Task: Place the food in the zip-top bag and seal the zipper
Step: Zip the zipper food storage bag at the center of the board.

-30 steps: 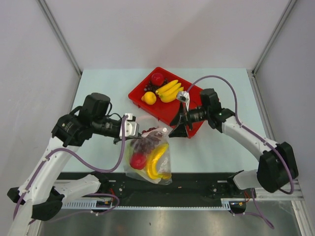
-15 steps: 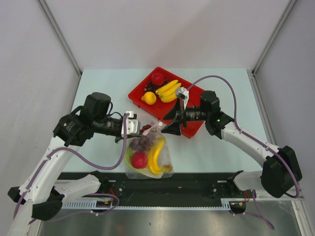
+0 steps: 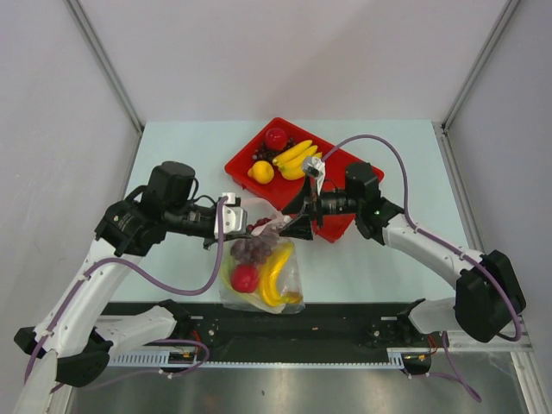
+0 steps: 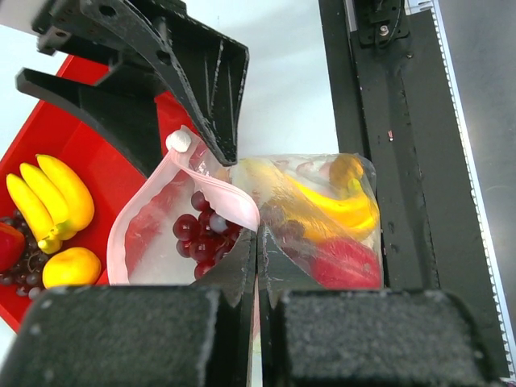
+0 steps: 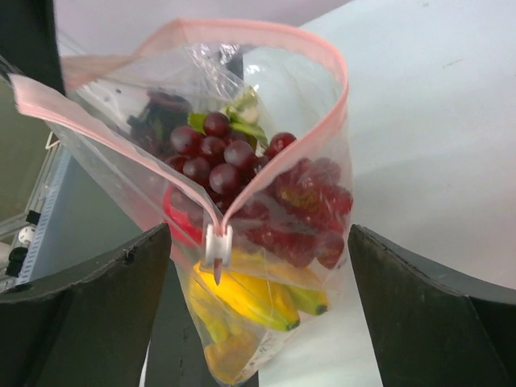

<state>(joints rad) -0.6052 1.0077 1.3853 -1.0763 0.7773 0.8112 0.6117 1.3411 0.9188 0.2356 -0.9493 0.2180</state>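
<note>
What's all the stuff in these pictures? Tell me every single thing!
bag: one, clear, near middle of the table, mouth open
zipper: one, pink, along the bag's mouth
slider: one, white, at the zipper's end
bag grapes: one bunch, dark purple, top of the bag
bag bananas: one bunch, yellow, lower in the bag
bag apple: one, red, beside those bananas
tray: one, red, behind the bag
tray apple: one, red, far end
tray bananas: one bunch, yellow, middle
lemon: one, yellow, left side
tray grapes: one bunch, dark, by the lemon
table: one, pale green
left fingers: black, shut on the bag's edge
right fingers: black, open, facing the slider
</note>
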